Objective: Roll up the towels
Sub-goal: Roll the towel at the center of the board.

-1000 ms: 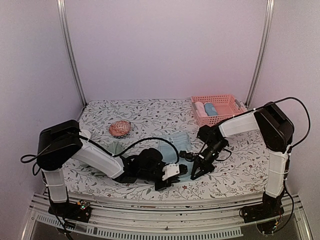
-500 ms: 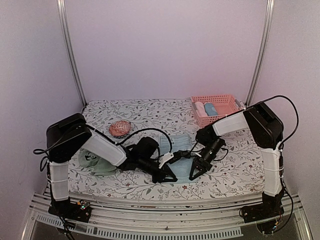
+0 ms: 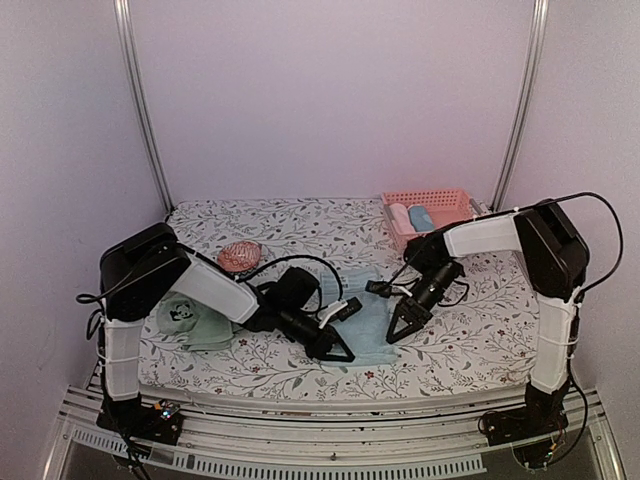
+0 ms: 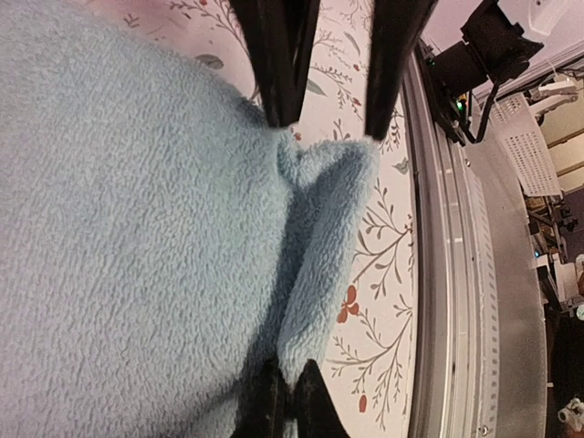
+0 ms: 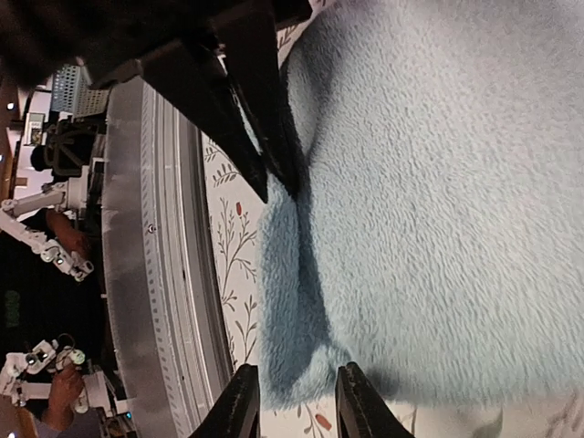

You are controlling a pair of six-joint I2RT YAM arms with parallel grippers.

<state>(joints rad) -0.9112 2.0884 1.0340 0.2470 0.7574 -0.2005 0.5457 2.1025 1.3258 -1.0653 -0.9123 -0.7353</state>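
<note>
A light blue towel [image 3: 368, 312] lies flat on the flowered table, its near edge raised in a fold [image 4: 319, 274]. My left gripper [image 3: 340, 347] is shut on one end of that fold, as the left wrist view [image 4: 290, 376] shows. My right gripper [image 3: 396, 330] is open at the fold's other end, its fingers either side of the towel's corner [image 5: 297, 383]. A green towel [image 3: 195, 322] lies crumpled at the left, beside the left arm. In each wrist view the other gripper's black fingers [image 4: 278, 64] show at the top.
A pink basket [image 3: 470, 212] at the back right holds a pink and a blue rolled towel. A reddish-brown crumpled cloth [image 3: 239, 256] lies behind the left arm. The metal front rail [image 3: 330, 432] runs close below the blue towel.
The right gripper has shifted a little away from the front edge and its forearm has swung back. The left wrist has turned, with its fingers now on the towel's near edge.
</note>
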